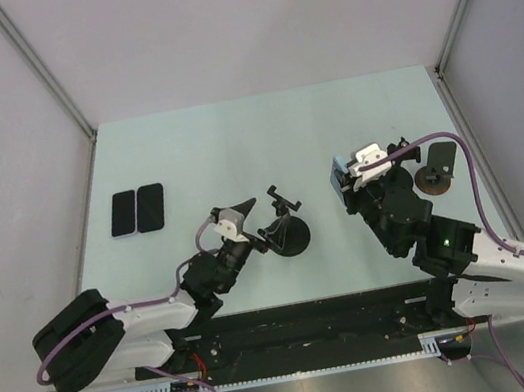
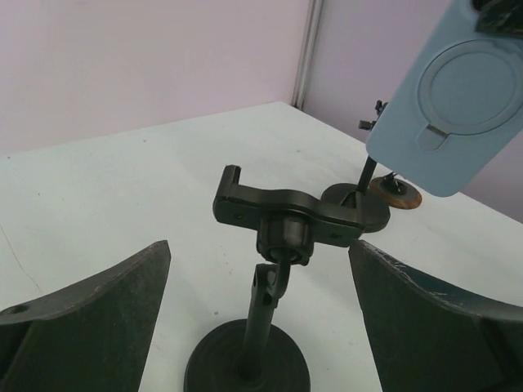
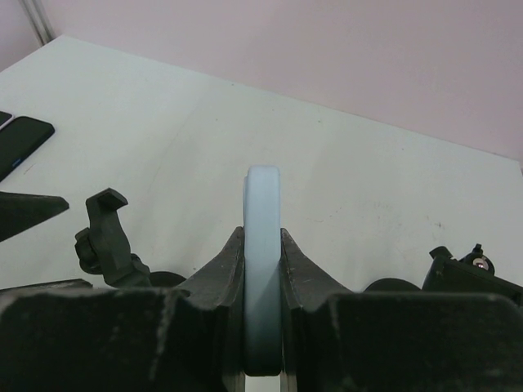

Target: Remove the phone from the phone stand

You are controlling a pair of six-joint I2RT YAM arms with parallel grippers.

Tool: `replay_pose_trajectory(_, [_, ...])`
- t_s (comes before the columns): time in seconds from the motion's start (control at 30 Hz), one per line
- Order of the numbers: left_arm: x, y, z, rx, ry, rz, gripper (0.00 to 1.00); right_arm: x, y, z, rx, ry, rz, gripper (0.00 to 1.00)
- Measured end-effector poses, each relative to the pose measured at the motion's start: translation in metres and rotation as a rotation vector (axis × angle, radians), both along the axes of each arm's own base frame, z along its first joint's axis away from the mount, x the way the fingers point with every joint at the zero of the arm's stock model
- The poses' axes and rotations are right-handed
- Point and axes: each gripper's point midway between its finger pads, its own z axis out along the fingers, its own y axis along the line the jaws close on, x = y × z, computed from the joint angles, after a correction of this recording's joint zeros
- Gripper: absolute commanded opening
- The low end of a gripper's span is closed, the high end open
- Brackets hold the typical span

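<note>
My right gripper [image 1: 349, 181] is shut on a light blue phone [image 1: 338, 174] and holds it in the air, clear of the black phone stand [image 1: 285, 229]. In the right wrist view the phone [image 3: 262, 237] stands on edge, squeezed between the fingers [image 3: 306, 273]. In the left wrist view the phone's back with its round ring [image 2: 458, 106] hangs at the top right. My left gripper [image 1: 259, 223] is open, and its fingers [image 2: 90, 318] are still short of the stand's post [image 2: 263, 306]. The stand's clamp [image 2: 282, 214] is empty.
Two dark phones [image 1: 138, 210] lie flat at the far left of the table. A second stand with a brown base [image 1: 436, 172] is at the right, just beyond my right gripper. The metal frame posts [image 1: 41, 67] rise at the back corners.
</note>
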Motion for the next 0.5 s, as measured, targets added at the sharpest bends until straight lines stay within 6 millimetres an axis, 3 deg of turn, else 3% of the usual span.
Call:
replay_pose_trajectory(0.27, [-0.024,0.008,0.016,0.029,-0.062,0.002,1.00,-0.001,-0.002,-0.001,0.002,0.022,-0.005,0.00])
replay_pose_trajectory(0.5, [-0.036,0.015,0.061,0.044,-0.160,0.049,1.00,-0.003,-0.008,0.019,0.105,0.041,-0.041,0.00])
